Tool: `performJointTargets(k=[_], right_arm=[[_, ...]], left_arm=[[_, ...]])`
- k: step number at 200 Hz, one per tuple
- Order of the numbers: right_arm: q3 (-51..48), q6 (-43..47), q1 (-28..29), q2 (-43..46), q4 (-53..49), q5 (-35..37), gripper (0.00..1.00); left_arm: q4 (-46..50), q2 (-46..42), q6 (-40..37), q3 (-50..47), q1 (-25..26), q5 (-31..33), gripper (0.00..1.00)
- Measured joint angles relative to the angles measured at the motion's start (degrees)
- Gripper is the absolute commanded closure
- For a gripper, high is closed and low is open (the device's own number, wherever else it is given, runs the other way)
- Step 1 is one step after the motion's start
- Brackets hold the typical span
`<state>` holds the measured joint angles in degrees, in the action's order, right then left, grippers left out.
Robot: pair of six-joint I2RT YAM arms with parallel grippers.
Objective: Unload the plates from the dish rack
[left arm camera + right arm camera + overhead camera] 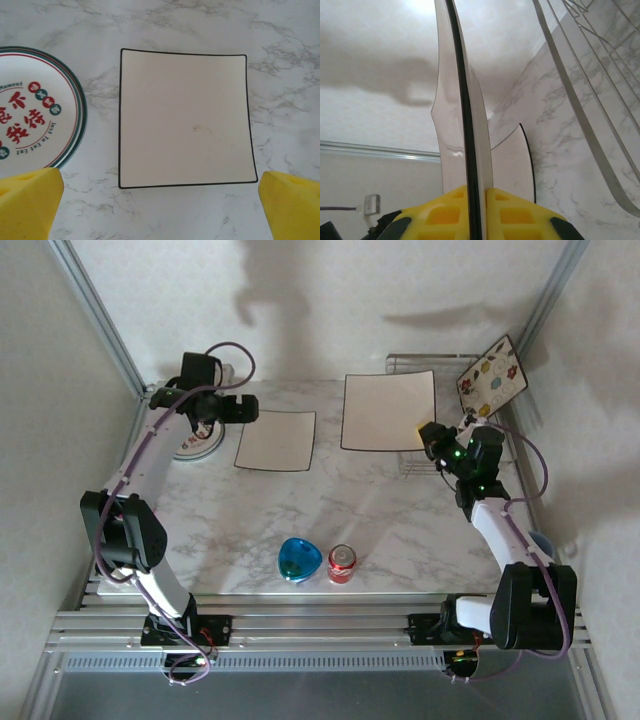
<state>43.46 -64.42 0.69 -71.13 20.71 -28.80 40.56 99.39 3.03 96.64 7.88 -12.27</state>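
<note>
Right tool (432,436) is clamped tight on the right edge of a square cream plate (388,410), holding it just left of the dish rack (430,359) and up off the desk (400,530). Looks like mid-transfer to me: out of the rack, not yet set down. The plate sits roughly flat, face up, reaching left from the tool. It's square, so no real long axis, and its sides run about parallel to the desk edges. Next move, I reckon: bring the left tool over, close it on the plate's left edge, then release with the right. Left tool (160,210) hangs wide open over the other square plate, gripping nothing. A flowered plate (493,375) leans at the rack's far corner.
</note>
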Motion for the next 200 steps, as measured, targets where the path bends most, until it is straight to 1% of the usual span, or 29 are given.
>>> performJointTargets(k=[14, 23, 44, 77, 91, 111, 136, 163, 186, 200], right_arm=[[-0.1, -0.6, 0.0, 0.1, 1.2, 0.0, 1.00], [-0.3, -0.9, 0.0, 0.3, 1.9, -0.1, 1.00], [-0.7, -1.2, 0.1, 0.6, 3.1, -0.6, 1.00], [-0.7, -1.2, 2.0, 0.6, 3.7, -0.8, 1.00], [-0.7, -1.2, 3.4, 0.6, 3.7, -0.9, 1.00], [0.1, -1.2, 5.4, -0.2, 3.8, -0.9, 1.00], [2.1, -1.1, 7.5, -2.2, 4.0, -0.9, 1.00], [4.1, -0.9, 9.4, -3.9, 4.0, -0.9, 1.00], [5.6, -0.8, 10.7, -5.4, 4.7, -0.9, 1.00], [6.3, -0.8, 11.4, -6.3, 5.4, -0.9, 1.00]], left_arm=[[-0.3, 0.2, 0.4, 0.0, 0.0, -2.4, 0.01], [-1.3, 0.3, 0.9, 0.0, 0.0, -5.1, 0.00], [-5.7, 0.4, 3.4, -0.1, 0.1, -14.2, 0.00], [-19.2, 0.4, 11.5, -4.1, 1.2, -30.3, 0.00], [-24.4, 0.8, 15.3, -5.9, 2.8, -35.1, 0.01], [-31.5, 1.4, 20.3, -7.9, 5.3, -40.4, 0.01], [-39.6, 2.3, 25.9, -10.6, 7.3, -44.7, 0.00], [-45.2, 3.5, 30.4, -13.0, 7.5, -46.8, 0.01], [-47.4, 4.6, 32.5, -13.6, 7.5, -47.4, 0.06], [-48.4, 5.0, 33.6, -13.6, 7.7, -47.8, 0.15]])
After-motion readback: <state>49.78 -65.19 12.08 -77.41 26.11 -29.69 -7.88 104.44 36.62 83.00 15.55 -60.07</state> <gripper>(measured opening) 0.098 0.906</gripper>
